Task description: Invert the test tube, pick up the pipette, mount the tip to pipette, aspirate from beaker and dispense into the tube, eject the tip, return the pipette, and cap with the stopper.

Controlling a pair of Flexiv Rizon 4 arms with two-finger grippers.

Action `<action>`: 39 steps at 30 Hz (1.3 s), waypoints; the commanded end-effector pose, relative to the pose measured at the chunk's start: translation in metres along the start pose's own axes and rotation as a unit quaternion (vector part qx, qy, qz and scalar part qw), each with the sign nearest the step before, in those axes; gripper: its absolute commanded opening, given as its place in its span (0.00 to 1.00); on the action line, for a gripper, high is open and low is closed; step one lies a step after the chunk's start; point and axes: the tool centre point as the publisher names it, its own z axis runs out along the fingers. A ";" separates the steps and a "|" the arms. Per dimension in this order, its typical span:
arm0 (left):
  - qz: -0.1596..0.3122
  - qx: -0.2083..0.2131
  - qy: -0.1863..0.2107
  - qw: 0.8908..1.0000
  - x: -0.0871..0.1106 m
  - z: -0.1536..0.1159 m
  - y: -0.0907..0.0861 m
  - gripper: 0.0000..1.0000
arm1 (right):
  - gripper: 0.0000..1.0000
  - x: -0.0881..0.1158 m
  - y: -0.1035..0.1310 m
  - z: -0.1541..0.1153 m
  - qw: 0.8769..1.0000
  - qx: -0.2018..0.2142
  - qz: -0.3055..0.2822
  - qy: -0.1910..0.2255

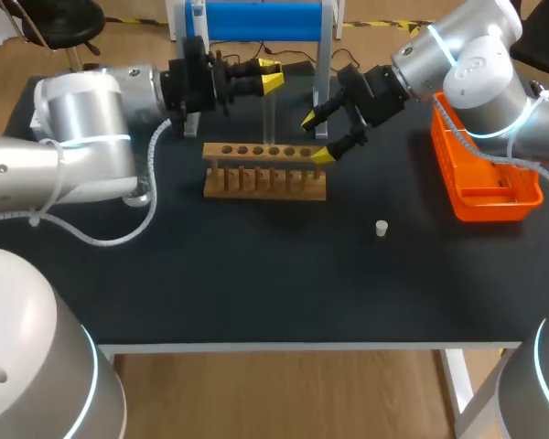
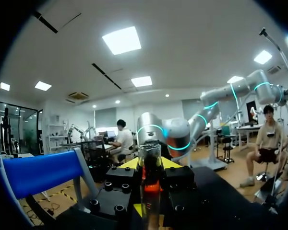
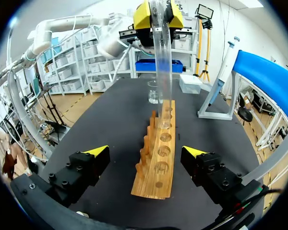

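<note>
The left end effector (image 1: 269,79) is clamped on the upper end of the clear glass test tube (image 1: 270,123), which hangs upright and reaches down to the row of round holes in the pale wooden rack (image 1: 256,178); the right end effector (image 1: 317,137) is spread wide open just beside the rack's end, holding nothing. A small white cylindrical stopper (image 1: 381,228) sits well apart on the matte black worktop (image 1: 256,274); an orange plastic basket (image 1: 494,197) lies by the right arm.
</note>
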 end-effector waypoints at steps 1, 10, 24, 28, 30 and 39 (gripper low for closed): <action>-0.002 0.005 0.002 1.000 -0.002 0.002 0.008 0.00 | 1.00 0.001 0.000 -0.001 1.000 0.001 0.000 0.001; -0.003 0.010 0.004 1.000 -0.004 0.005 0.012 0.00 | 1.00 0.001 0.000 -0.001 1.000 0.001 0.000 0.001; 0.005 -0.007 0.014 1.000 -0.003 0.007 0.023 0.00 | 1.00 0.001 0.000 -0.001 1.000 0.001 0.000 0.001; 0.019 -0.034 0.026 0.999 -0.003 0.007 0.025 0.00 | 1.00 0.001 0.000 -0.001 1.000 0.001 0.000 0.001; 0.022 -0.040 0.030 0.998 -0.002 0.006 0.026 0.00 | 1.00 0.001 0.000 -0.001 1.000 0.001 0.000 0.001; 0.014 -0.068 0.032 0.997 0.001 0.000 0.032 0.00 | 1.00 0.001 0.000 -0.001 1.000 0.001 0.000 0.001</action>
